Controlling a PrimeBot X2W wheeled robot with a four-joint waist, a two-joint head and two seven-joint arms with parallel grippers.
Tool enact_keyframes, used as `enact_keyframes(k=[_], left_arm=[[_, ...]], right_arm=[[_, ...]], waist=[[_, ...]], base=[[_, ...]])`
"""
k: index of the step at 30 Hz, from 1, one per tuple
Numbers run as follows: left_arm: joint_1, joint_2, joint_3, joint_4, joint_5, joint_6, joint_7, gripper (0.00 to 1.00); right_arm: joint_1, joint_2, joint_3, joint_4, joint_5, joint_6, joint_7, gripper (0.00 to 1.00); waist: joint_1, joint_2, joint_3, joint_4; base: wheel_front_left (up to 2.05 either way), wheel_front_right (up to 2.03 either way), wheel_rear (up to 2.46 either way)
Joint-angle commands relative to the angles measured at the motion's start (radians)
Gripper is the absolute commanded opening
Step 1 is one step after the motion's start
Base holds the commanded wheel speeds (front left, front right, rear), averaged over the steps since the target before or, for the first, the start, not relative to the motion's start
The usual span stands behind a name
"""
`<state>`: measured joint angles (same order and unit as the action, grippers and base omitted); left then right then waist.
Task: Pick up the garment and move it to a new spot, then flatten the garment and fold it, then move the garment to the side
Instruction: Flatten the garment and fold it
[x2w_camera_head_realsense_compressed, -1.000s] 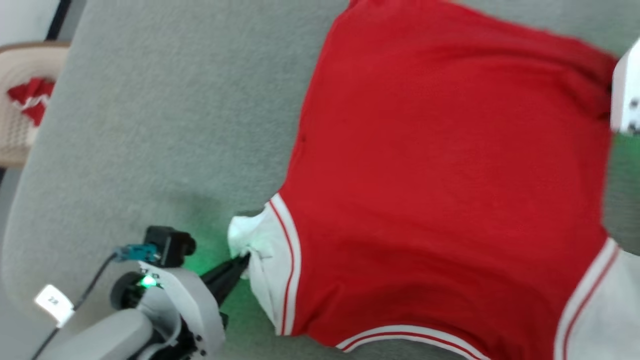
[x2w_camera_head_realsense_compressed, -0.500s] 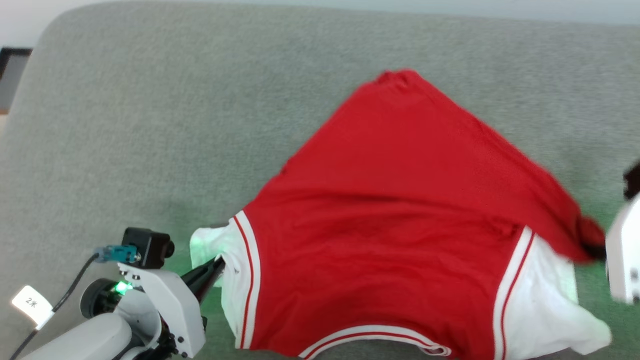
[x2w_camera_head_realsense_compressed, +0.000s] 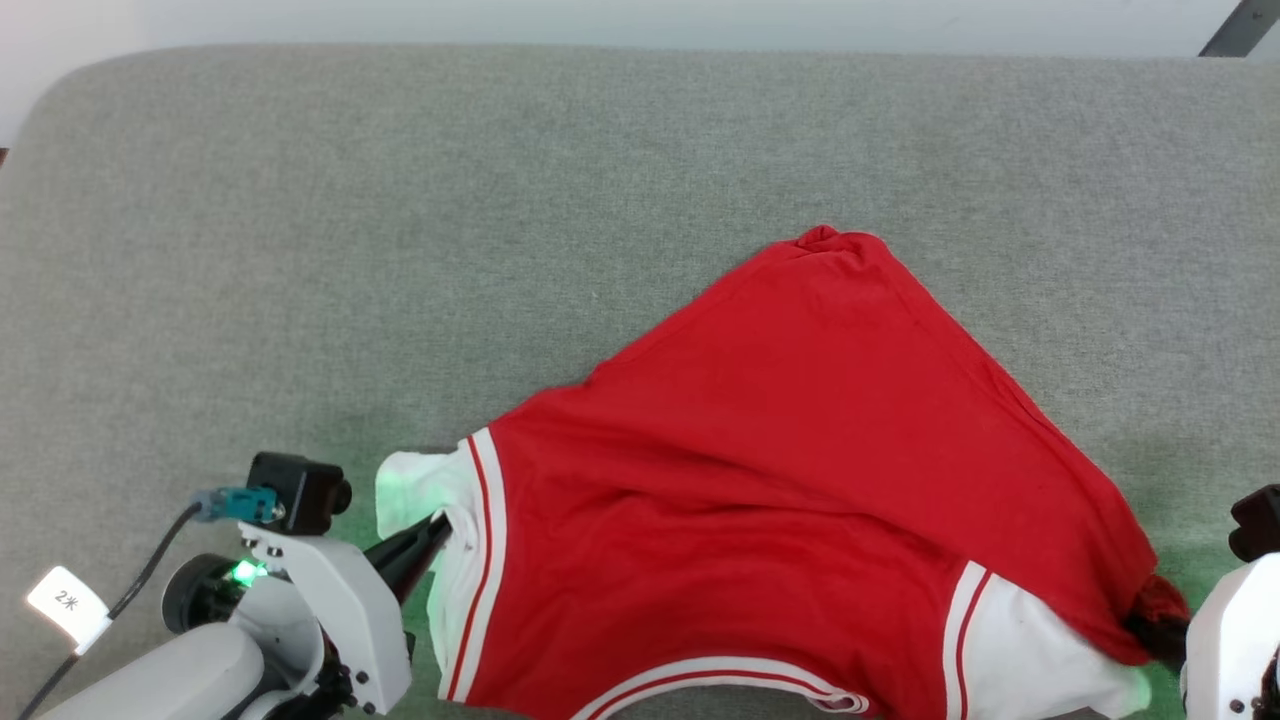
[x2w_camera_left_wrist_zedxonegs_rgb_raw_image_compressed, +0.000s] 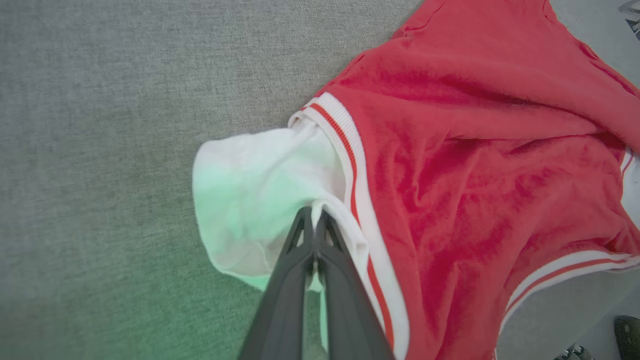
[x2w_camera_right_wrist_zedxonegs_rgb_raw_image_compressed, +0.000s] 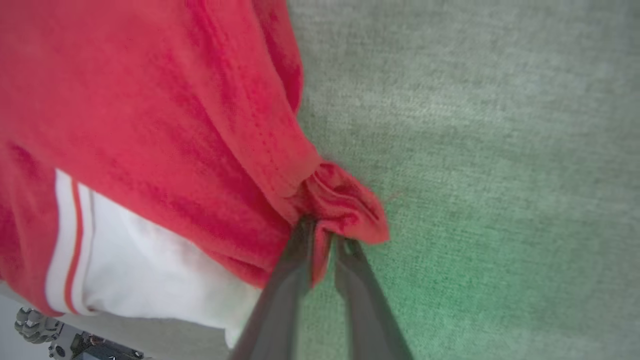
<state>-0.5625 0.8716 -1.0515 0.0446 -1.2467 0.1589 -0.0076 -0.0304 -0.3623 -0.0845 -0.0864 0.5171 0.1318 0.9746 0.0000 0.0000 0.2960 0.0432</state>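
Left gripper (x2w_camera_head_realsense_compressed: 438, 527), in the head view, pinches the white sleeve of the garment (x2w_camera_head_realsense_compressed: 780, 480), which sprawls over the grey cushion's (x2w_camera_head_realsense_compressed: 400, 250) near edge. Left wrist view: its fingers are pressed together on that sleeve. Right wrist view: the right gripper (x2w_camera_right_wrist_zedxonegs_rgb_raw_image_compressed: 324, 235) stands narrowly parted around a bunched red corner just above the cushion; I cannot tell whether it grips.

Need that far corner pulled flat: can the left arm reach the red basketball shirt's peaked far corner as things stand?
Probably not yet: the left gripper is shut on the white sleeve of the red basketball shirt. Nothing on the grey padded surface blocks the far corner.
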Motion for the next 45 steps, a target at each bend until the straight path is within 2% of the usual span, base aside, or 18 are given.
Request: enact_keyframes(k=[1, 5, 13, 18, 22, 29, 35, 41, 42, 43, 44, 45], left_arm=[[-0.004, -0.004, -0.001, 0.002, 0.005, -0.001, 0.004, 0.00], [-0.005, -0.007, -0.001, 0.009, 0.005, -0.008, 0.000, 0.00], [-0.012, -0.019, -0.003, 0.005, 0.012, -0.016, -0.009, 0.00], [-0.027, -0.032, -0.003, 0.002, 0.020, -0.023, -0.009, 0.00], [-0.053, -0.056, -0.007, 0.011, 0.034, -0.037, -0.003, 0.00], [-0.106, -0.113, -0.019, 0.050, 0.057, -0.071, 0.009, 0.00], [-0.128, -0.154, -0.030, 0.088, 0.070, -0.097, 0.004, 0.00], [-0.128, -0.179, -0.036, 0.128, 0.068, -0.118, -0.003, 0.00], [-0.128, -0.183, -0.037, 0.134, 0.066, -0.123, -0.004, 0.00], [-0.127, -0.187, -0.038, 0.140, 0.064, -0.123, -0.005, 0.00], [-0.127, -0.189, -0.038, 0.147, 0.063, -0.125, -0.006, 0.00], [-0.127, -0.191, -0.039, 0.151, 0.062, -0.127, -0.006, 0.00]], right_arm=[[0.009, 0.006, 0.009, 0.024, -0.011, -0.002, -0.002, 1.00], [0.004, -0.007, 0.009, -0.010, 0.007, -0.002, -0.009, 1.00], [-0.058, -0.038, -0.055, -0.207, 0.041, -0.002, -0.014, 1.00], [-0.206, -0.057, 0.034, -0.247, 0.023, -0.002, -0.119, 1.00], [-0.371, -0.066, 0.142, -0.137, -0.010, -0.002, -0.236, 1.00], [-0.660, -0.080, 0.361, 0.196, -0.008, -0.002, -0.355, 1.00], [-0.828, -0.101, 0.540, 0.455, 0.045, -0.002, -0.322, 1.00], [-0.900, -0.118, 0.698, 0.646, 0.104, -0.002, -0.222, 1.00], [-0.904, -0.119, 0.712, 0.680, 0.117, -0.002, -0.197, 0.85], [-0.905, -0.119, 0.728, 0.710, 0.125, -0.002, -0.173, 0.36], [-0.908, -0.120, 0.741, 0.737, 0.135, -0.002, -0.153, 0.00], [-0.910, -0.120, 0.753, 0.754, 0.146, -0.002, -0.135, 0.00]], waist=[[0.0000, 0.0000, 0.000, -0.001], [0.0000, 0.0000, 0.000, -0.001], [0.0000, 0.0000, 0.008, 0.022], [0.0000, 0.0000, 0.032, 0.055], [0.0000, 0.0000, 0.061, 0.093], [0.0000, 0.0000, 0.104, 0.169], [0.0000, 0.0000, 0.120, 0.218], [0.0000, 0.0000, 0.123, 0.245], [0.0000, 0.0000, 0.122, 0.247], [0.0000, 0.0000, 0.121, 0.249], [0.0000, 0.0000, 0.120, 0.250], [0.0000, 0.0000, 0.118, 0.251]], base=[[0.00, 0.00, 0.00], [0.00, 0.00, 0.00], [0.00, 0.00, 0.00], [0.00, 0.00, 0.00], [0.00, 0.00, 0.00], [0.00, 0.00, 0.00], [0.00, 0.00, 0.00], [0.00, 0.00, 0.00], [0.00, 0.00, 0.00], [0.00, 0.00, 0.00], [0.00, 0.00, 0.00], [0.00, 0.00, 0.00]])
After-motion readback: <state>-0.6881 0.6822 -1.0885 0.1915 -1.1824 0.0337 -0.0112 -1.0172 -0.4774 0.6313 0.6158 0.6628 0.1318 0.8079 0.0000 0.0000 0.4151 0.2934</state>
